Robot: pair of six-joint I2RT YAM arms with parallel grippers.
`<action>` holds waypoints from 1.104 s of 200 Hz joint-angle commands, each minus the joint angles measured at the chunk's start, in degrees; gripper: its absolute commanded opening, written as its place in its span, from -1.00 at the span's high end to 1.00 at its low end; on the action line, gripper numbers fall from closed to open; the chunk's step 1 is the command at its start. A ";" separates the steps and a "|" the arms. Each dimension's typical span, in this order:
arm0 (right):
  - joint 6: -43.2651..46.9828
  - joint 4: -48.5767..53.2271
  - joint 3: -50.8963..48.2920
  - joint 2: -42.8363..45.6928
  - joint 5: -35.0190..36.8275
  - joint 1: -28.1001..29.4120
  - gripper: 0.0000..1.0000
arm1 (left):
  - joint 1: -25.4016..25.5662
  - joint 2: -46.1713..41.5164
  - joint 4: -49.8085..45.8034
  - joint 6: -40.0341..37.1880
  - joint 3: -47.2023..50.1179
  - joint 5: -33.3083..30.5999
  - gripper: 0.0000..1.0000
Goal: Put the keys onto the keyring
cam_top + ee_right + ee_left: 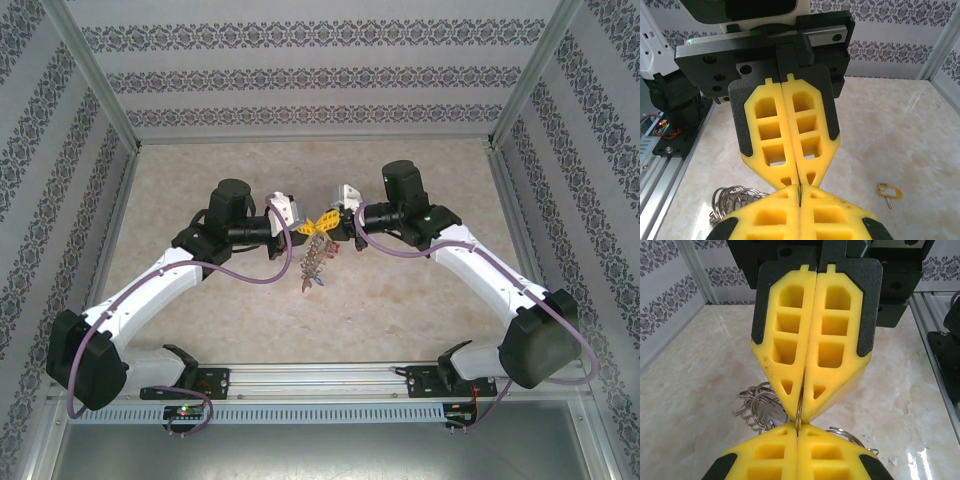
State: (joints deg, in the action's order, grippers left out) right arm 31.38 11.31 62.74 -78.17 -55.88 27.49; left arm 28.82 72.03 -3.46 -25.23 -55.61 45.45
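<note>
Beige marble table [220, 170], patterned walls [320, 70], keyring [798, 417] gripped above

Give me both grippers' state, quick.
Left gripper: jaws closed, pinching the keyring edge-on.
Right gripper: jaws closed on the same keyring, tip to tip with the left.

place: robot lab enclosure | cues: aluminium frame [100, 90], patterned wall panels [320, 75], marble-look table [420, 320], mounting rail [320, 378]

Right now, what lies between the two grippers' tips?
A thin metal edge of the keyring, running from the left gripper into the right gripper; the left wrist view shows it.
</note>
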 commanded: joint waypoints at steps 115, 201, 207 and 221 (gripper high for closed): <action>-1.23 -6.25 -6.56 -1.13 -0.55 0.38 1.00 | 0.45 8.85 9.44 3.92 4.03 10.08 0.47; -1.74 -7.29 -7.79 0.78 -0.29 -1.12 1.00 | -1.65 5.12 5.03 -0.58 6.37 7.49 0.37; -1.73 -7.27 -7.79 0.74 -0.45 -1.12 1.00 | -1.72 4.73 4.79 -1.15 6.74 7.27 0.41; -2.27 -7.82 -7.65 0.68 -1.04 -1.05 1.00 | -1.72 4.43 5.04 -1.49 7.22 6.42 0.44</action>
State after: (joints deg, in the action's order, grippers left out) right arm 29.76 6.94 54.83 -79.40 -53.87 26.74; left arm 27.73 78.48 2.09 -24.10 -49.45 52.07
